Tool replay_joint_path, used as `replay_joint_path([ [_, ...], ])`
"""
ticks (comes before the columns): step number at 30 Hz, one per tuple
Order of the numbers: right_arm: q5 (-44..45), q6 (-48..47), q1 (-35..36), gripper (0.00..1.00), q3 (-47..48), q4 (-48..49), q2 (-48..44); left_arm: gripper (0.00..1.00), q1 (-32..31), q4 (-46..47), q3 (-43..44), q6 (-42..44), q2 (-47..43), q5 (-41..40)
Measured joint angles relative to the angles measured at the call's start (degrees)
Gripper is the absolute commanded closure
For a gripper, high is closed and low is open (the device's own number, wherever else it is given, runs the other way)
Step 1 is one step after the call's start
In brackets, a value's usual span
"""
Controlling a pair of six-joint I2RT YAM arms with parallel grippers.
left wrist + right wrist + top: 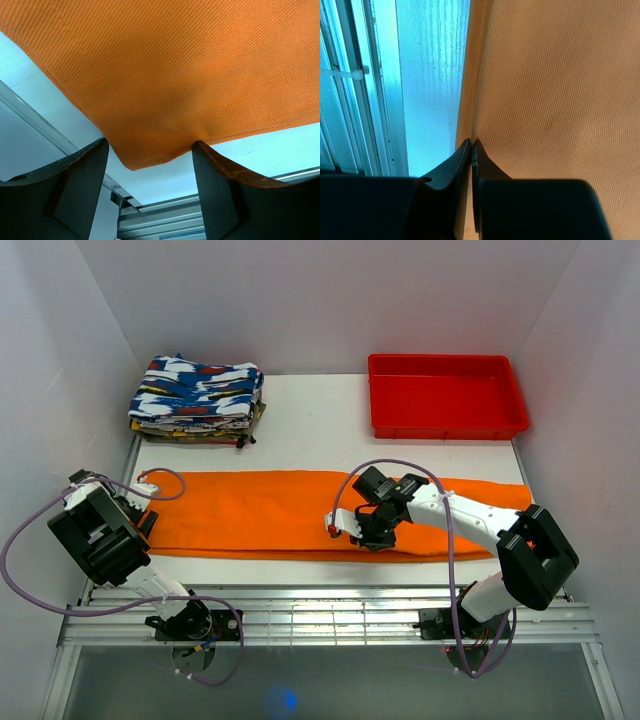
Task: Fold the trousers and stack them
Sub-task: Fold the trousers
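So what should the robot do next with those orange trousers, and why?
Probably close the left jaws on the trousers at their left corner: those jaws stand open with the corner showing between them, while the right jaws are shut on the near edge.

no readable text, label, brand or number shows in any view.

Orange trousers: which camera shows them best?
The top external view: it shows nearly all of the trousers, lying flat in a long strip across the table. The left wrist view shows only one corner by the open left hand. The right wrist view shows only close-up weave, its edge pinched in the shut right hand.
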Motion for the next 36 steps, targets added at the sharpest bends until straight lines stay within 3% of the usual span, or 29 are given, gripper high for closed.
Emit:
replay_joint_path([
  [28,-2.03,0.02,-2.58,0.92,-5.16,3.48,0.11,0.21,-0.02,-0.74,0.0,0.0,0.15,-0.31],
  [36,-2.03,1.09,-2.64,0.92,-5.27,4.55,3.76,0.25,0.04,-5.29,3.32,-0.22,1.38,2.12],
])
